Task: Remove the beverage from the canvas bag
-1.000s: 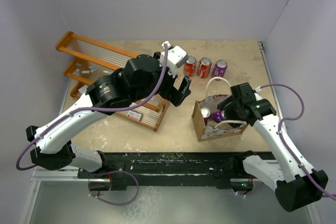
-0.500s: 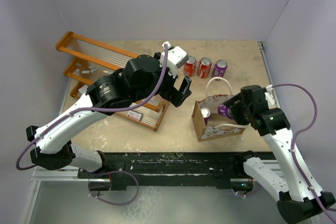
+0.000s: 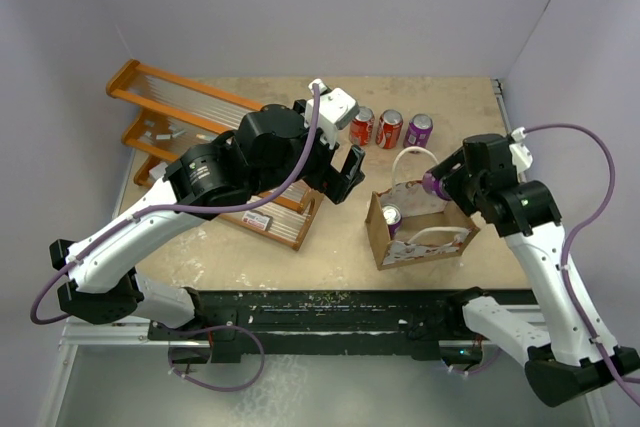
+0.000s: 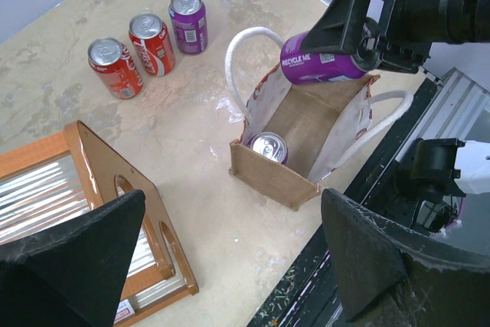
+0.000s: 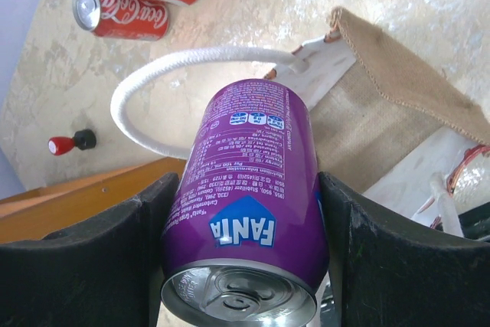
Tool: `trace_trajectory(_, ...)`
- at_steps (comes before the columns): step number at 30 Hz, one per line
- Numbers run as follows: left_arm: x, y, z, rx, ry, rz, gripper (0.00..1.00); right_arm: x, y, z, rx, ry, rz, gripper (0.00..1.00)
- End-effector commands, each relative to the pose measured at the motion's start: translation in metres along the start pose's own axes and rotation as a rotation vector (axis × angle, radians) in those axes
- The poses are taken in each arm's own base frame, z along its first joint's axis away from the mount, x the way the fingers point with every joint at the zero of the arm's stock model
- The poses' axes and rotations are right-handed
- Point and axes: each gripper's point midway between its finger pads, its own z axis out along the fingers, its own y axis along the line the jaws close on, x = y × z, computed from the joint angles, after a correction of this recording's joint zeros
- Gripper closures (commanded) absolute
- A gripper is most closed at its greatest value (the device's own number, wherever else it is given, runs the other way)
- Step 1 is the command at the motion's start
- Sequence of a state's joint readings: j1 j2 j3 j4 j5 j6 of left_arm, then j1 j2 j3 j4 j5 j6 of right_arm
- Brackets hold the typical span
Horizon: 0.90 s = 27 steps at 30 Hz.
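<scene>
1. While the right gripper (image 5: 246, 183) clamps the purple Fanta can (image 4: 325, 67) by its sides, the can lies level — long axis across the mouth of the canvas bag (image 4: 272, 178).
2. Lid faces the right wrist; base points toward the left arm's side.
3. Can hangs just above the open bag, near one white handle (image 4: 237, 67).
4. One second can (image 4: 268, 147) stands upright inside.
5. Jaws of the left gripper (image 4: 233, 204) stand wide — holding nothing.

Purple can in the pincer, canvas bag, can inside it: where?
purple can (image 5: 245, 189): right wrist view, label.
canvas bag (image 4: 272, 181): left wrist view, brown end wall.
can inside bag (image 4: 267, 145): left wrist view, silver top.
</scene>
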State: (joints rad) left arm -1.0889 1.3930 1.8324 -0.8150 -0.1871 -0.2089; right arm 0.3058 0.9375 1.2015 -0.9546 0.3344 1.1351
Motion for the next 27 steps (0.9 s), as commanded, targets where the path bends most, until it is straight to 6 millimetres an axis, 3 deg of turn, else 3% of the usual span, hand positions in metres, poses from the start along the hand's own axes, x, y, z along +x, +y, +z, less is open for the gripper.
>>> trace_trajectory(1, -0.016, -0.002, -0.004, 0.004, -0.064, -0.006, 0.01, -0.043, 0.017, -0.021, -0.043, -0.158, 0.004, 1.0)
trace_trajectory(10, -0.016, 0.0, -0.002, -0.011, -0.062, 0.005, 0.01, -0.072, 0.015, -0.028, -0.017, -0.292, -0.035, 1.0)
trace_trajectory(17, -0.014, 0.005, 0.002, -0.039, -0.055, 0.02, 0.01, -0.089, 0.018, -0.018, 0.043, -0.371, -0.082, 1.0)
trace_trajectory(22, -0.017, 0.012, 0.01, -0.082, -0.056, 0.052, 0.01, -0.101, 0.024, -0.001, 0.063, -0.441, -0.138, 1.0)
trace_trajectory(27, -0.03, 0.026, 0.018, -0.164, -0.073, 0.1, 0.01, -0.119, 0.021, 0.029, 0.128, -0.469, -0.14, 1.0)
